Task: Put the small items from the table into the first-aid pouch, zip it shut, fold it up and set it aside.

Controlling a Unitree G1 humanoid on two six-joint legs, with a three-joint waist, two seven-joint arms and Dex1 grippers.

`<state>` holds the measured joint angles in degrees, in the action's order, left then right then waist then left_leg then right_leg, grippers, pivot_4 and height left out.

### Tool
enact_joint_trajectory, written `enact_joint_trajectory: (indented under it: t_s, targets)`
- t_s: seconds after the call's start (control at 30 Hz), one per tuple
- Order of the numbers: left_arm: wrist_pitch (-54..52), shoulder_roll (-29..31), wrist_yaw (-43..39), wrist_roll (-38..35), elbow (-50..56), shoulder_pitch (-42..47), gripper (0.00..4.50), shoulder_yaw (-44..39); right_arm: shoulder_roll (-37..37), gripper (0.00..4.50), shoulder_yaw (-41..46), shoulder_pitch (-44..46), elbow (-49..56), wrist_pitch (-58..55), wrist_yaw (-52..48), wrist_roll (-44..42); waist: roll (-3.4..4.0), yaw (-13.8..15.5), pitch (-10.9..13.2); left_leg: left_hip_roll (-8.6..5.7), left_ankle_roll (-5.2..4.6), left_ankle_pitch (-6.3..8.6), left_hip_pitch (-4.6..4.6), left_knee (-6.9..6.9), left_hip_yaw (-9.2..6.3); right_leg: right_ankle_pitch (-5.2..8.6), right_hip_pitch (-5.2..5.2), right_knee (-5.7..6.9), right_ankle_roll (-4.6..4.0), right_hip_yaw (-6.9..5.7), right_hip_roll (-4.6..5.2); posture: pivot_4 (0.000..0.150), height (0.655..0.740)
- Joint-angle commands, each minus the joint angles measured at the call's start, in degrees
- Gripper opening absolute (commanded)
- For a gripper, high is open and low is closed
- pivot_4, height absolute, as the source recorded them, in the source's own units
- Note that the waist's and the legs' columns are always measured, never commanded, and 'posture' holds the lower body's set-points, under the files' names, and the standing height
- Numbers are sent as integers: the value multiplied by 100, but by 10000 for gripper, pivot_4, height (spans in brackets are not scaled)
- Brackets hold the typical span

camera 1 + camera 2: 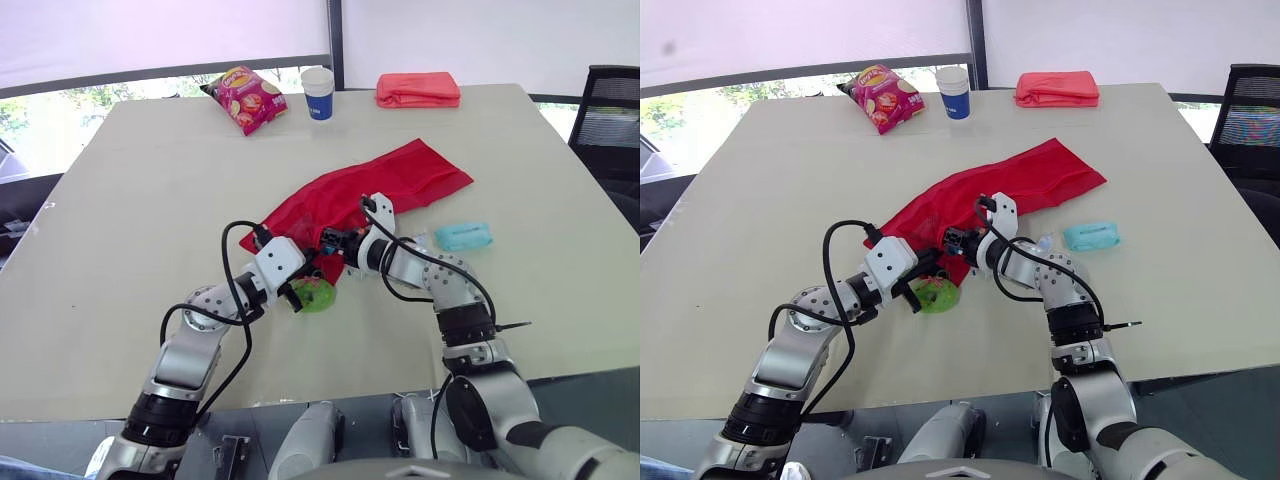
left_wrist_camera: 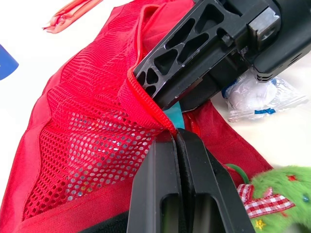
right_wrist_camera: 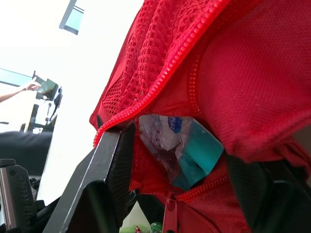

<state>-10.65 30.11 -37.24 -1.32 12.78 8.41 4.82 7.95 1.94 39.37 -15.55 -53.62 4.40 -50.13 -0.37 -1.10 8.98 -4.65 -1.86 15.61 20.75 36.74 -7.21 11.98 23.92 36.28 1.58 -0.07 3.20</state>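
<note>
The left end effector (image 2: 176,141) has its two fingers pressed together on the zipper edge of the red pouch (image 1: 400,180). It pinches the near lip, which seems meant to hold the mouth up and open for the other arm. Just beside it a green toy (image 1: 316,295) lies on the desk (image 1: 150,200), touching the pouch's near end, probably waiting its turn.

The pouch lies unzipped and unfolded across the middle of the desk. The right end effector (image 1: 333,243) reaches into its mouth with fingers apart, and a teal-and-clear packet (image 3: 194,145) sits between them, inside the mesh. From this I judge that the packet is being gripped and the fingers are still closing.

Right of that arm a clear packet (image 2: 257,92) and then a teal pack (image 1: 463,236) rest on the desk, not yet loaded. So filling looks partly done, and zipping must wait.
</note>
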Motion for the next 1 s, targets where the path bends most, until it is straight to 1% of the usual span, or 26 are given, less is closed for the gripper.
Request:
enact_joint_trajectory:
  t_s: [0.03, 0.27, 0.3, 0.33, 0.37, 0.4, 0.6, 0.67, 0.87, 1.0]
  targets:
    - [29, 32, -35, -18, 78, -28, 0, 25, 535, 27450, 44, -14, 305, 55, -31, -27, 0, 0, 0, 0, 0, 0, 0, -5, 0, 0, 0, -6, 0, 2, 0, 1500, 7395]
    - [36, 45, -37, -15, 55, -14, 0, 9, 461, 27450, 65, -153, 554, -116, -9, -95, 0, 2, 0, 0, 0, 0, 2, -13, -1, 0, 0, -18, 0, 9, 1, 1500, 7395]
    - [37, 43, -37, -16, 53, -12, 0, 10, 460, 22211, 61, -182, 590, -133, -44, -109, 0, 2, 0, 0, 0, 0, 3, -15, -1, -1, 0, -20, 0, 9, 1, 1500, 7395]
    - [39, 41, -38, -16, 52, -11, 0, 10, 462, 19582, 60, -203, 616, -147, -59, -118, 0, 2, 0, 0, 0, 0, 3, -17, -1, -1, 0, -23, 0, 8, 1, 1500, 7395]
    - [40, 41, -40, -16, 50, -10, 0, 10, 467, 15723, 65, -218, 636, -160, -43, -118, 0, 2, 0, 0, 0, 0, 3, -18, -1, -1, 0, -25, 0, 8, 1, 1500, 7395]
    - [38, 43, -43, -19, 56, -13, 0, 8, 462, 10471, 57, -228, 660, -183, -13, -100, 0, 2, 0, 0, 0, 0, 3, -20, -1, -1, 0, -27, -1, 9, 1, 1500, 7395]
    - [89, 111, -97, -28, 42, -25, 0, -34, 206, 10471, -100, -447, 1111, -345, -78, 35, 0, 5, 0, 0, 1, -1, 5, -22, -2, -1, 0, -31, -1, 9, 2, 1500, 7395]
    - [133, 170, -133, -40, 2, -10, 0, -79, -35, 10471, -278, -565, 1405, -421, -236, 165, 0, 2, 0, 1, 1, 0, 4, -23, -1, -1, 0, -31, -1, 9, 2, 1500, 7395]
    - [365, 391, -307, -138, -189, -14, 0, -236, -981, 10471, -969, -872, 2456, -265, -1169, 693, -1, 10, 0, 0, 1, 0, 5, -23, 3, 0, -1, -36, 0, -3, 1, 1500, 7395]
    - [586, 565, -546, -332, -474, 53, 0, -403, -1551, 10471, -1548, -837, 2866, 210, -1872, 1285, -1, -21, 0, 8, 0, 0, 3, -23, 6, 1, 0, -37, 3, -9, -1, 1500, 7395]
